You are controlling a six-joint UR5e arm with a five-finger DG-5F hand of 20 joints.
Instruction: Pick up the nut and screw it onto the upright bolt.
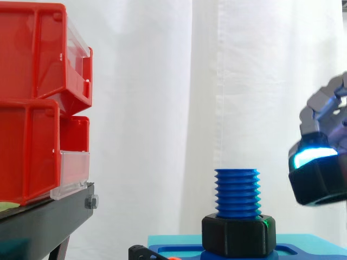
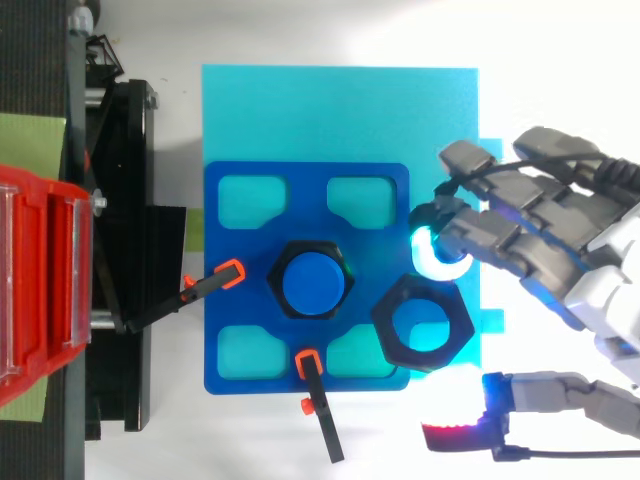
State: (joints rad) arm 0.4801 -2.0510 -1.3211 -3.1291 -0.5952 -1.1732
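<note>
A blue upright bolt [image 1: 237, 192] stands at the middle of a blue plate [image 2: 240, 235], and a black nut [image 1: 238, 234] sits round its base. A second, loose black nut [image 2: 422, 322] is held in the air above the plate's right edge. My hand [image 2: 540, 235] comes in from the right. Its fingers are spread just above and to the right of the loose nut, with a cyan-glowing pad [image 2: 435, 255] close to the nut's upper rim. The thumb [image 2: 545, 392] stays apart on the other side. The hand is partly open and holds the loose nut. In the side view the hand [image 1: 320, 162] hovers to the right of the bolt, at about the height of its top.
The blue plate rests on a cyan board [image 2: 340, 110]. Two black clamps with orange tips [image 2: 212, 285] [image 2: 318, 400] hold the plate at its left and lower edges. Red bins [image 1: 38, 103] on a black stand [image 1: 43, 222] rise at the left.
</note>
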